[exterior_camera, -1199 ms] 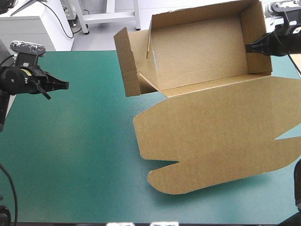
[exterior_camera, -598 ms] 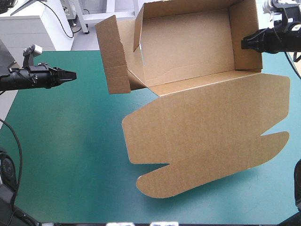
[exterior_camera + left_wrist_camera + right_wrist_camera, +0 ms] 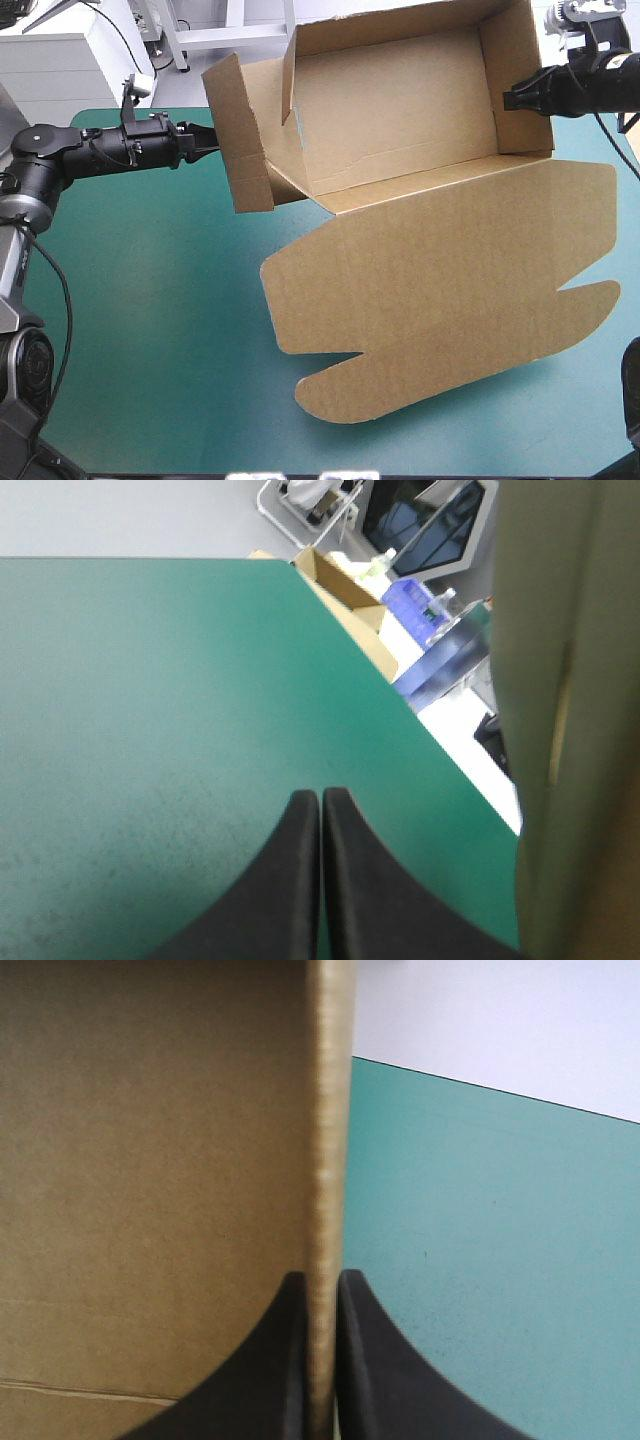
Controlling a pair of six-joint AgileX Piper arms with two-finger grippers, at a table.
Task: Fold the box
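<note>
box (image 3: 400,100) wall clamped in right tool (image 3: 322,1278) (left tool (image 3: 320,794) alongside).

- The desk (image 3: 130,300) is bare teal-green over its whole left side, far edge to near edge, so a gripper has open room there.
- The box (image 3: 400,100) stands at the far edge with its walls raised. Its top is open from above.
- The box's left flap (image 3: 235,150) juts out tilted, right at the tip of the left gripper (image 3: 213,140), whose fingers are pressed together. In the left wrist view the flap (image 3: 560,730) is a wall beside the left gripper (image 3: 320,792), with bare cover ahead.
- The flat lid (image 3: 450,270) covers the middle and right of the desk, leaving a bare strip along the near edge.
- The right gripper (image 3: 508,100) is clamped on the box's right wall (image 3: 325,1110), with bare cover on the wall's outer side.
</note>
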